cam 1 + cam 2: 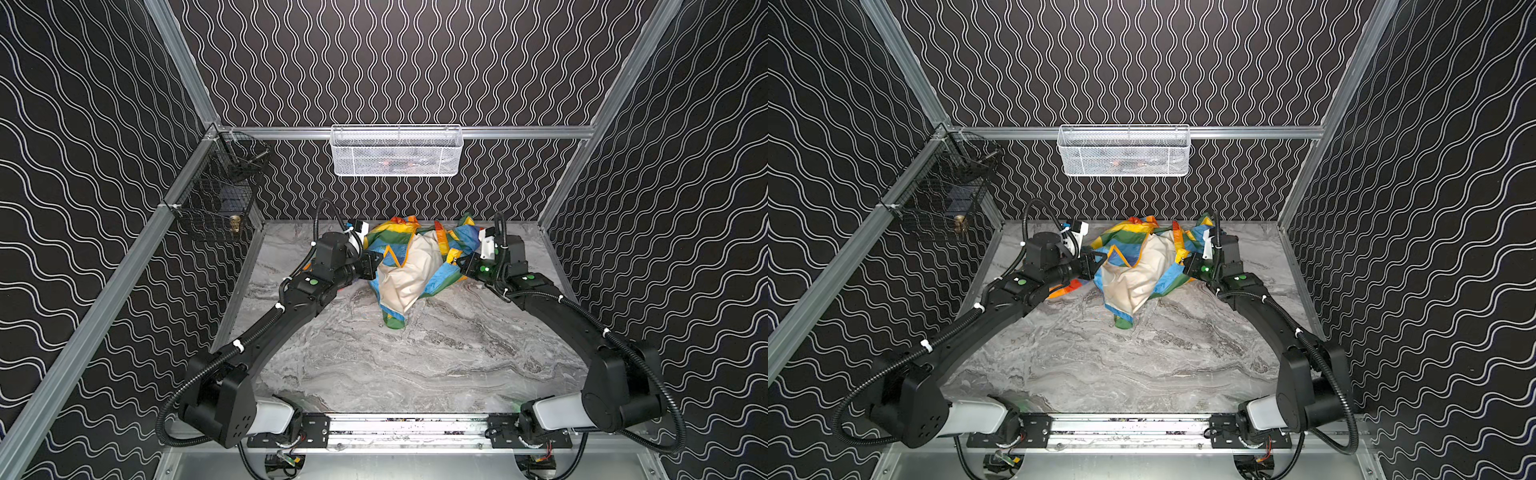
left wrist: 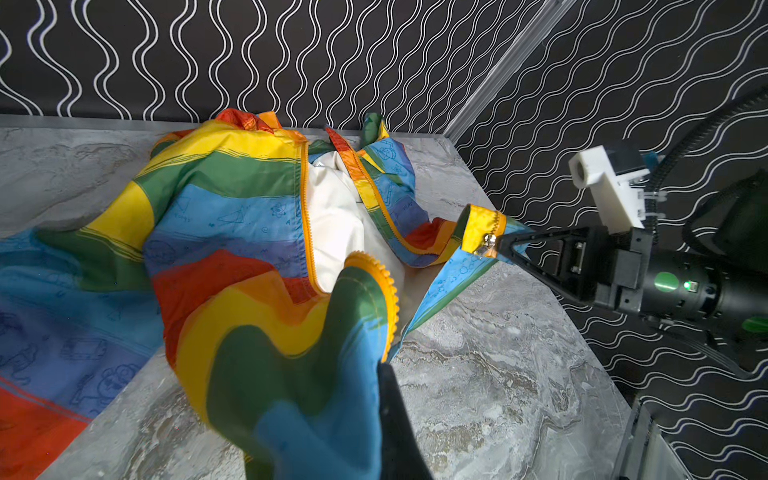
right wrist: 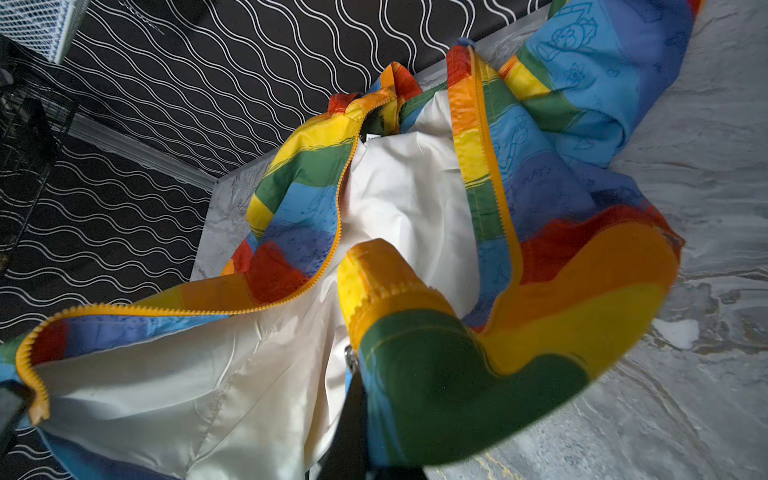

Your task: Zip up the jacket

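- Jacket: rainbow-striped, lying crumpled at the far middle of the grey marbled tabletop, close to the back wall and between the two grippers. The front is open and the white lining faces up. One fold droops toward the near side and touches the tabletop.
- Zipper: orange and unfastened. Its two rows of teeth run apart along the two front edges, with lining showing between them.
- Left gripper: jaws closed on the lower end of one front edge. In the left wrist view the green-and-blue hem corner with its orange teeth is pinched at the fingertips.
- Right gripper: jaws closed on the lower end of the opposite front edge. The left wrist view shows its black fingers clamped just beside the silver slider.
- Both gripped ends are raised off the tabletop and held apart from each other.
- White mesh basket: hung on the back wall above the jacket.
- Black wire basket: fixed to the left side rail.
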`<state>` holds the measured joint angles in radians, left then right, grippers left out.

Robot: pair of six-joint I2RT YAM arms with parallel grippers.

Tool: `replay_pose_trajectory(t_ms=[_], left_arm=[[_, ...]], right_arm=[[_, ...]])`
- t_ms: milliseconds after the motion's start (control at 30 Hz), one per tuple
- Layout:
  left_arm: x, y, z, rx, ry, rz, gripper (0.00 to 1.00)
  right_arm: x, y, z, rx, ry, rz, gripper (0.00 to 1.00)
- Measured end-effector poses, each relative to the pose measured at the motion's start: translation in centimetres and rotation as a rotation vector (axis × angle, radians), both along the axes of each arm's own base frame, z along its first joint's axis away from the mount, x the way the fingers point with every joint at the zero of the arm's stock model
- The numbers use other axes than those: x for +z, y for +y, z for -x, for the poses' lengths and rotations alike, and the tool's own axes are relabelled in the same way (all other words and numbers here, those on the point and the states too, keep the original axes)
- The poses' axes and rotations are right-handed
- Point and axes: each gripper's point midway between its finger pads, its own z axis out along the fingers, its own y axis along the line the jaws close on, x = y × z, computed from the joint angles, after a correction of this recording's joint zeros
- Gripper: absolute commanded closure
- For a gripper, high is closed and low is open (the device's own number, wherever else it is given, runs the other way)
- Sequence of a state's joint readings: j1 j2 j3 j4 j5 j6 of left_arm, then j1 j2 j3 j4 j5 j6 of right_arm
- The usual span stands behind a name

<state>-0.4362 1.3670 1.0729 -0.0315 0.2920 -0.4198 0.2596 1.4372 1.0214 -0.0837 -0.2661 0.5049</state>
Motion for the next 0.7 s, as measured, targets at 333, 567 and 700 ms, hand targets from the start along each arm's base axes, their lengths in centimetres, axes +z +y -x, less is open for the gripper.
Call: replay_pose_trajectory(t_ms=[333, 567, 700], left_arm=[[-0.1, -0.1, 0.1, -0.014, 0.000, 0.008, 1.00], [-0.6, -1.0, -0.8, -0.031, -0.001, 0.045, 1.00], [-1.0, -1.5, -1.7, -0.035, 0.000, 0.078, 1.00]], right_arm=[[-0.7, 1.2, 0.0, 0.052, 0.024, -0.040, 1.00], [-0.9, 3.7, 0.3, 0.121, 0.036, -0.091, 1.00], [-0.2, 5.6, 0.5, 0.171, 0.019, -0.154, 1.00]])
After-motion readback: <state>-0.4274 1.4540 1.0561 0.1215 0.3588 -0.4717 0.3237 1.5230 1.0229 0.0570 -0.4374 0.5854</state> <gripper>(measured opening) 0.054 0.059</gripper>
